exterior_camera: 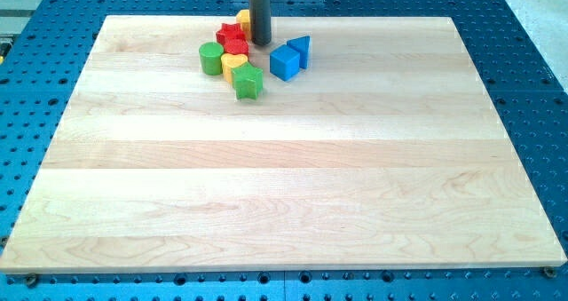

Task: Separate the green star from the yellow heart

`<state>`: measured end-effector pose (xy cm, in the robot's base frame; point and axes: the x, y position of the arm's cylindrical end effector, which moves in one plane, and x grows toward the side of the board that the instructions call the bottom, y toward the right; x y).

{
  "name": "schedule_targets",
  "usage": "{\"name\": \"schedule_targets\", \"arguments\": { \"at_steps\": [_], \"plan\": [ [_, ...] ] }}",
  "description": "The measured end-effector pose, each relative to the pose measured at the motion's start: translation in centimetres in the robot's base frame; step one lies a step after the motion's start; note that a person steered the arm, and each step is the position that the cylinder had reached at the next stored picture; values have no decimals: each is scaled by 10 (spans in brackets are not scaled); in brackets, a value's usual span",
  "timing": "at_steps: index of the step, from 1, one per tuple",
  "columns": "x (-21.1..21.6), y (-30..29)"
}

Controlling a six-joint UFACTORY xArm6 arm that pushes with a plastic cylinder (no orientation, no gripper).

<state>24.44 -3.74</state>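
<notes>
The green star [248, 83] lies near the view's top, left of centre, on the wooden board [284, 203]. The yellow heart [232, 64] touches it on its upper left. My tip [261, 42] stands just above and to the right of both, close to the red blocks, a short gap from the star. The rod comes straight down from the view's top.
A green cylinder [210, 59] sits left of the heart. A red block [235, 45] and a red star [230, 33] lie above it, with a yellow block [244, 19] behind the rod. A blue cube [284, 62] and a blue triangular block [301, 49] lie to the right.
</notes>
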Motion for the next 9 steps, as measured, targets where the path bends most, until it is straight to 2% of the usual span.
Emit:
{"name": "schedule_targets", "arguments": {
  "at_steps": [2,3,5,7,9],
  "plan": [
    [27,-48],
    [38,-48],
    [52,2],
    [83,3],
    [91,18]
  ]
}}
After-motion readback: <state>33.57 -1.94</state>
